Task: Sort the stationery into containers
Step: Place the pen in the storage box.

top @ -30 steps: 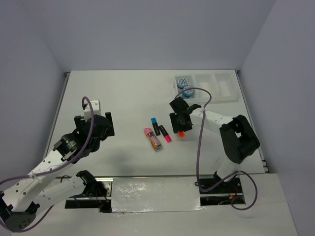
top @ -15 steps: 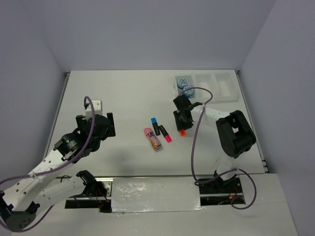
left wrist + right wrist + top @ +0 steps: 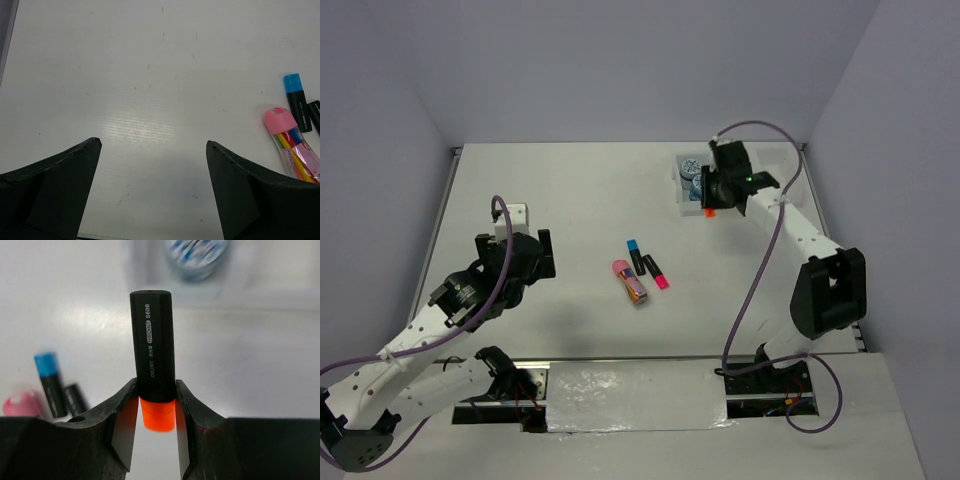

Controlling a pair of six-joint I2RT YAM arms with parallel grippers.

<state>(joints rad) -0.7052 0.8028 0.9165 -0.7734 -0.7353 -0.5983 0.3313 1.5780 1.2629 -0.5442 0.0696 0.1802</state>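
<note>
Right now the orange-capped highlighter [image 3: 151, 340] is pinched in the right gripper [image 3: 156, 390]. The jaws are narrow and clamped on the barrel just above the cap, with the black body sticking out past the fingertips. From above, it hangs at the near edge of the white three-compartment tray [image 3: 770, 170] in the far right corner of the tabletop [image 3: 570, 200], close to the left compartment where the blue-and-white rolls [image 3: 691, 166] sit. I cannot tell which compartment it is over, or whether it has cleared the rim at all.

I'd call this the carry step — one highlighter is in transit and not yet placed. The next move, as I judge it, needs the pen brought over a compartment without rolls in it, lowered past the wall and only then let go. Released here, it might catch the rim.

Not yet sorted, near the middle of the tabletop, are the blue-capped highlighter [image 3: 633, 250], the pink-capped highlighter [image 3: 658, 272] and the pink-topped clear tube of coloured pens [image 3: 631, 283], lying close together. The left gripper [image 3: 152, 145] hangs wide and empty toward the left edge, well apart from them.

The tabletop is plain white with a few faint scuffs — pale, bare walls close it in on three sides.
</note>
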